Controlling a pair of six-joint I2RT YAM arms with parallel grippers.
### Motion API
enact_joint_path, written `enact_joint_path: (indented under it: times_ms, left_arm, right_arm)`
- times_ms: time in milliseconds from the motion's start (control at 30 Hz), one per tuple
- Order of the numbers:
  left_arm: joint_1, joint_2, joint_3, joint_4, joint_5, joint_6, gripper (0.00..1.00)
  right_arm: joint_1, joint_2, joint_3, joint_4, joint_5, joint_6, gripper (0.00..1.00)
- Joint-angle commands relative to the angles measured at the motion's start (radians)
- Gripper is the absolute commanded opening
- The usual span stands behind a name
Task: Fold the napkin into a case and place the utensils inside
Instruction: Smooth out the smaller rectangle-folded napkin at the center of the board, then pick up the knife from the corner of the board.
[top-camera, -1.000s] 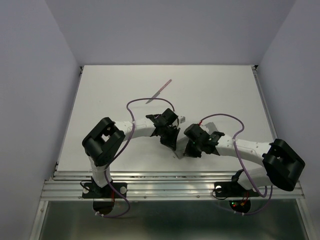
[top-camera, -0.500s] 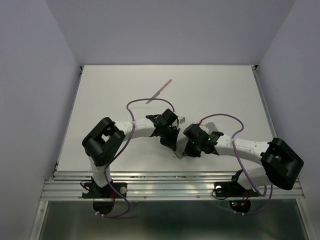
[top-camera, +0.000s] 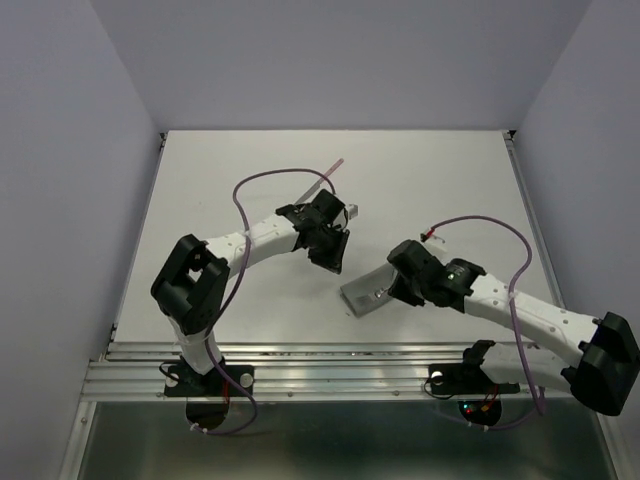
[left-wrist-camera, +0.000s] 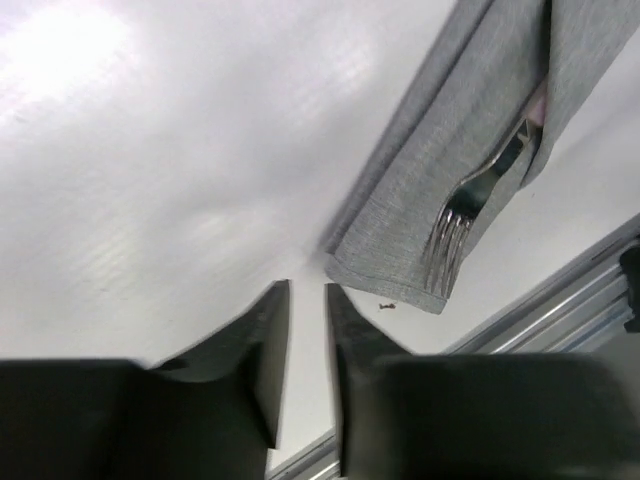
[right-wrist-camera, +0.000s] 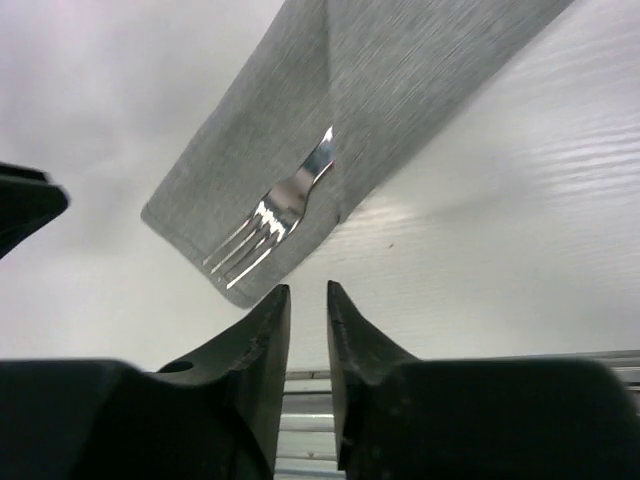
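The grey napkin lies folded as a narrow case (top-camera: 362, 298) near the table's front middle. A fork's silver tines (left-wrist-camera: 448, 242) stick out of its near end, and its handle is hidden inside. The case (right-wrist-camera: 380, 100) and fork (right-wrist-camera: 262, 228) also show in the right wrist view. The knife (top-camera: 322, 178), with a pinkish handle, lies alone on the table farther back. My left gripper (top-camera: 333, 258) hovers up and left of the case, slightly open and empty, as the left wrist view (left-wrist-camera: 306, 296) shows. My right gripper (top-camera: 396, 290) is at the case's right end, slightly open and empty, as the right wrist view (right-wrist-camera: 308, 292) shows.
The white table (top-camera: 220, 200) has a metal rail (top-camera: 330, 375) along its front edge, close to the case. Purple cables loop over both arms. Pale walls enclose the table on three sides.
Both grippers have pulled away from the case. The left moved up and left, the right moved right. The case with the fork tines is now uncovered.
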Motion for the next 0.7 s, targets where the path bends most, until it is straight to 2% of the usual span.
enact_joint_path:
  times_ms: [0, 100, 133, 200, 333, 433, 667]
  left_arm:
    - [0.058, -0.071, 0.118, -0.095, -0.116, 0.055, 0.37]
    - [0.136, -0.042, 0.221, -0.127, -0.152, 0.084, 0.52]
    - [0.154, -0.010, 0.292, -0.138, -0.193, 0.103, 0.61]
    - [0.189, 0.030, 0.372, -0.173, -0.237, 0.123, 0.68]
    - [0.247, 0.188, 0.601, -0.219, -0.322, 0.166, 0.75]
    - [0.258, 0.284, 0.685, -0.239, -0.388, 0.235, 0.75]
    - [0.258, 0.400, 0.794, -0.166, -0.380, 0.370, 0.78]
  right_arm:
    - [-0.084, -0.029, 0.085, -0.144, 0.158, -0.046, 0.29]
    - [-0.217, -0.046, 0.120, -0.141, 0.155, -0.124, 0.34]
    - [-0.252, -0.046, 0.131, -0.138, 0.152, -0.167, 0.38]
    - [-0.362, -0.037, 0.155, -0.121, 0.132, -0.216, 0.43]
    - [-0.540, 0.036, 0.160, -0.044, 0.000, -0.322, 0.49]
    - [-0.631, 0.080, 0.145, -0.004, -0.078, -0.351, 0.50]
    - [-0.658, 0.110, 0.102, 0.017, -0.132, -0.379, 0.51]
